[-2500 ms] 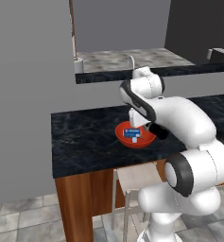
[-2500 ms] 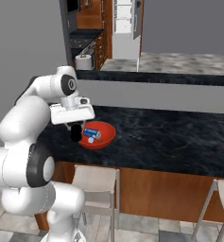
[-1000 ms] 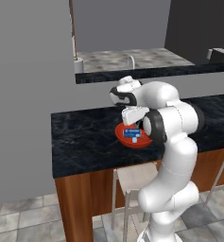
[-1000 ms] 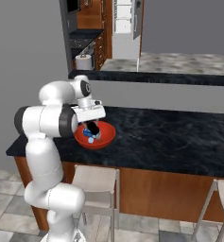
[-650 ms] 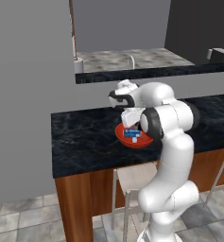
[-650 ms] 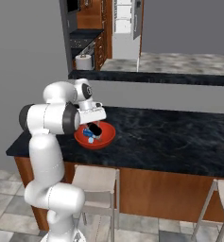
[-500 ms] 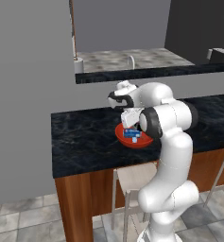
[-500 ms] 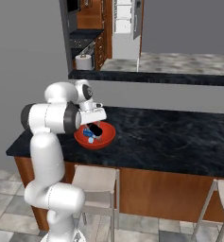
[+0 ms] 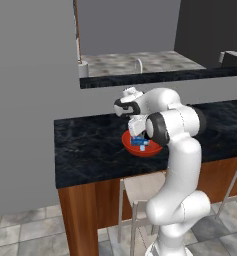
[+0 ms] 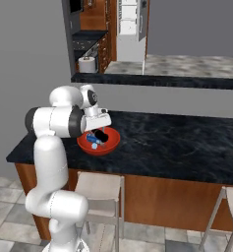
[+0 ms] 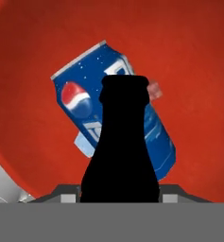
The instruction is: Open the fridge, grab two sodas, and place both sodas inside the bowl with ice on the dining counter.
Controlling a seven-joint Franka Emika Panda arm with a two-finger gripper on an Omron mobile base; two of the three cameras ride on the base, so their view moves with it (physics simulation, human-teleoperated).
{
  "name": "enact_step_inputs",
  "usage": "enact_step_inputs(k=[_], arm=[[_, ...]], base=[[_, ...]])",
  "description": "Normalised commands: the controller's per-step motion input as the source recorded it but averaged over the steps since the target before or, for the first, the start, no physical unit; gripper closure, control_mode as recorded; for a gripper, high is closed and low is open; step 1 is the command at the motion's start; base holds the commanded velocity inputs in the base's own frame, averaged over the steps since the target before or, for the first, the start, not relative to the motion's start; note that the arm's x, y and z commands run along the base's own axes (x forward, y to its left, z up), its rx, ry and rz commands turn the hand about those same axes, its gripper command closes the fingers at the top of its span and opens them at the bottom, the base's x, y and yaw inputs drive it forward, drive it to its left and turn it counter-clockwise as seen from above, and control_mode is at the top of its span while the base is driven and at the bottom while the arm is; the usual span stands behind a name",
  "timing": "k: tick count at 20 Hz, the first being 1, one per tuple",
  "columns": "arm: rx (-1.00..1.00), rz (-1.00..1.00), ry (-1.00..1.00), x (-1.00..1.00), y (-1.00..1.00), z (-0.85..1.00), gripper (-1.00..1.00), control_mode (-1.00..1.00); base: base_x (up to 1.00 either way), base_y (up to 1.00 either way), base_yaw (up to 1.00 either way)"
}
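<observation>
Compared with the pictures from moments ago, the white arm is folded more tightly over the shallow round red-orange bowl [image 9: 141,146], and the two-finger gripper [image 10: 99,129] sits lower, directly above the bowl's interior. The base views are otherwise unchanged, so the base is stationary at the long dining counter with the black white-veined marble top [image 10: 177,142].

In the hand view, the slim black cola bottle [image 11: 120,146] rises from between the jaws, neck pointing sideways across the bowl. The jaws are closed on its body and the bottle is not yet released. The small blue can with red and white marks [image 11: 113,108] lies on its side in the bowl, beyond the bottle neck, with a pale ice piece [image 11: 83,143] at its edge.

Judgement: one soda is delivered; the second is over the bowl and awaits release, so the task is near completion.

Hidden or unclear:
- The bottle's lower body and the finger contact points are cut off at the bottom of the hand view.
- Whether the bottle touches the can cannot be told.
- In the base views the arm covers part of the bowl.
</observation>
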Motion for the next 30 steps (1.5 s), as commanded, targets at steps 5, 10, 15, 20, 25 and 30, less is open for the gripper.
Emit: enact_step_inputs(k=[5,10,15,20,25,30], arm=[[0.01,0.06,0.00,0.04,0.00,-0.21,1.00,-1.00],[0.00,0.05,0.00,0.00,0.00,-0.29,-1.00,-1.00],[0.00,0.02,0.00,-0.01,0.00,-0.15,-1.00,-1.00],[0.01,0.00,0.00,-0.17,0.00,0.00,-1.00,-1.00],[0.04,0.00,-0.01,-0.21,0.00,0.09,-1.00,-1.00],[0.03,0.00,0.00,-0.01,0.00,0.29,-1.00,-1.00]], base=[[0.00,0.00,0.00],[0.00,0.00,0.00],[0.00,0.00,0.00],[0.00,0.00,0.00],[0.00,0.00,0.00],[0.00,0.00,0.00]])
